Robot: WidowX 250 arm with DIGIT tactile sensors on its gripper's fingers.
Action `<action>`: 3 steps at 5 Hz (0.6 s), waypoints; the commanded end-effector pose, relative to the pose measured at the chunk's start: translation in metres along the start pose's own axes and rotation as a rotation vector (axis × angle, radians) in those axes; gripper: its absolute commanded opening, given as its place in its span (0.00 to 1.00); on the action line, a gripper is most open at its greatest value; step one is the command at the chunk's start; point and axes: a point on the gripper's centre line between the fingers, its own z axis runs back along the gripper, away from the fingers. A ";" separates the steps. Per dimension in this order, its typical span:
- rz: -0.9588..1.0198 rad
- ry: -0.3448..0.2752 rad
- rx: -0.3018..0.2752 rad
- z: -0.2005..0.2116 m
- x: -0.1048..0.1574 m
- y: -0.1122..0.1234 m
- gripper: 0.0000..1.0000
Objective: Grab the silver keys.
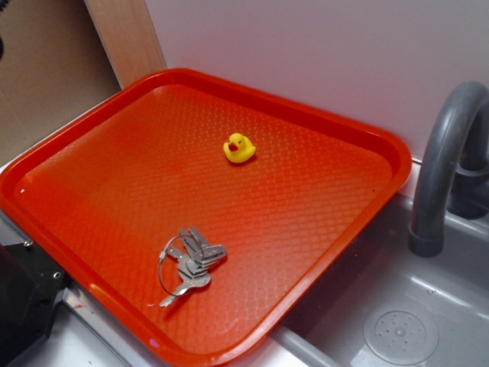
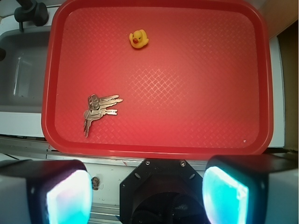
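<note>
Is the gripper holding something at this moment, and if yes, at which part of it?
Nothing is held. The gripper is open and empty above the near edge of the red tray; the silver keys lie on the tray, untouched.

No legible text or markings.

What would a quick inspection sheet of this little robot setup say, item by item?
Surface: red textured plastic tray resting over the edge of a grey toy sink.
Job's things: bunch of flat silver metal keys on a thin wire ring, lying flat on the tray, untouched.
Clutter: small yellow rubber duck, upright, well apart from the keys.
Grippers: black gripper with glowing blue-green pads, jaws wide open, held back from the tray, holding nothing.
Cables: nothing seen.
Surroundings: curved grey faucet, white wall, wooden board.
</note>
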 end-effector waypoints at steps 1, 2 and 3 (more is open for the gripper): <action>0.000 0.000 0.000 0.000 0.000 0.000 1.00; 0.121 0.098 -0.037 -0.035 0.001 -0.019 1.00; 0.142 0.241 -0.097 -0.062 0.001 -0.036 1.00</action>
